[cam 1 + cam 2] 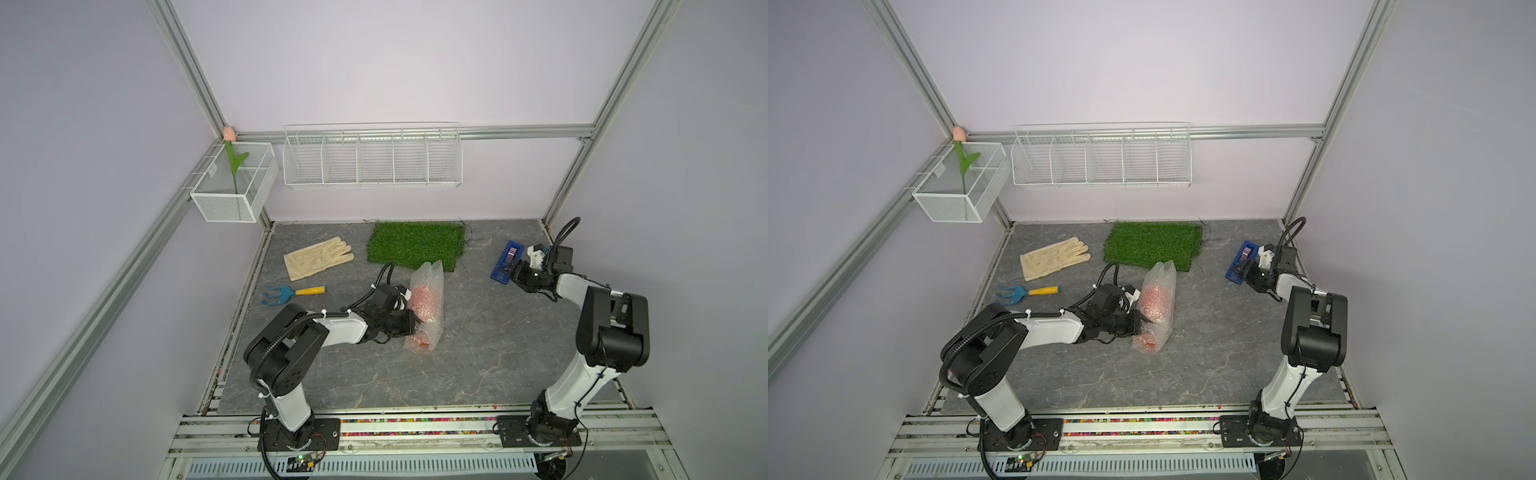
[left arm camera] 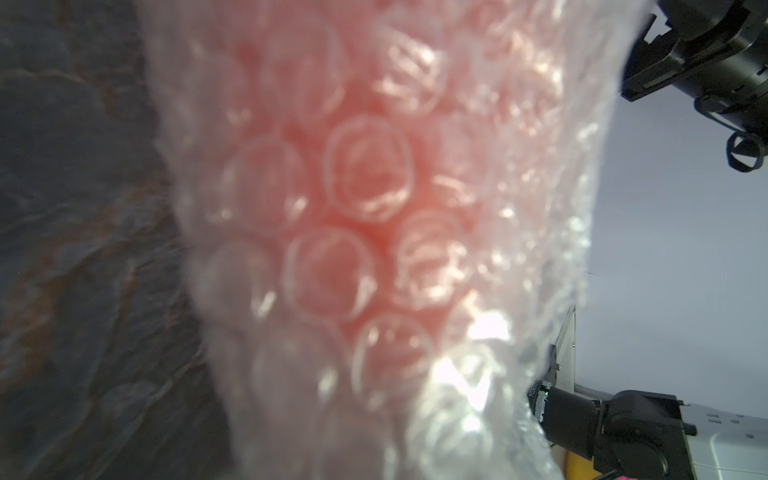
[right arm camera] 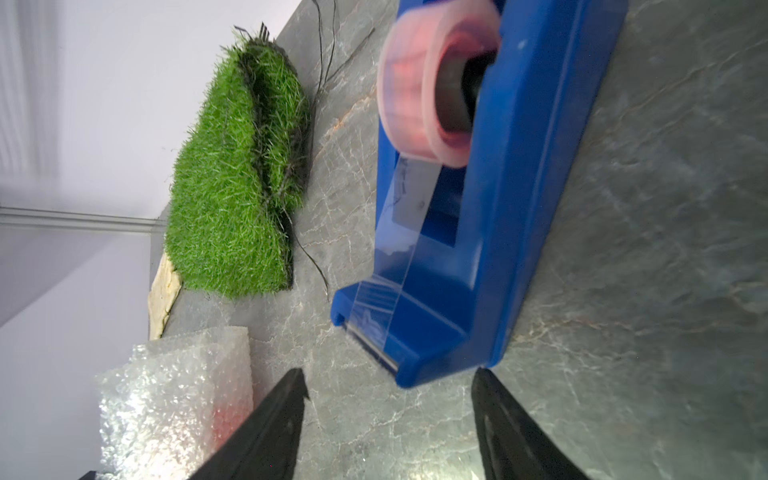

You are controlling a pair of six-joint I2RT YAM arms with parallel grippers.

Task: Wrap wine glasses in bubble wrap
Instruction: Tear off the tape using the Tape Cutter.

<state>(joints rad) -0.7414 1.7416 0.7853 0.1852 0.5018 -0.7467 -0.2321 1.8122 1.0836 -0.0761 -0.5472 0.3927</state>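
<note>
Bubble wrap (image 1: 430,274) encloses the goblet (image 1: 424,297) beside the turf mat (image 1: 415,245). We cannot tell the left jaws' state; right jaws stand wide.

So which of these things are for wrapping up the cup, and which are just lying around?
For the job: goblet, bubble wrap round it, tape dispenser, left gripper holding the bundle, open right gripper by the dispenser.

Just lying about: glove, turf mat, hand rake, tulip in its mesh basket, wire rack.
</note>
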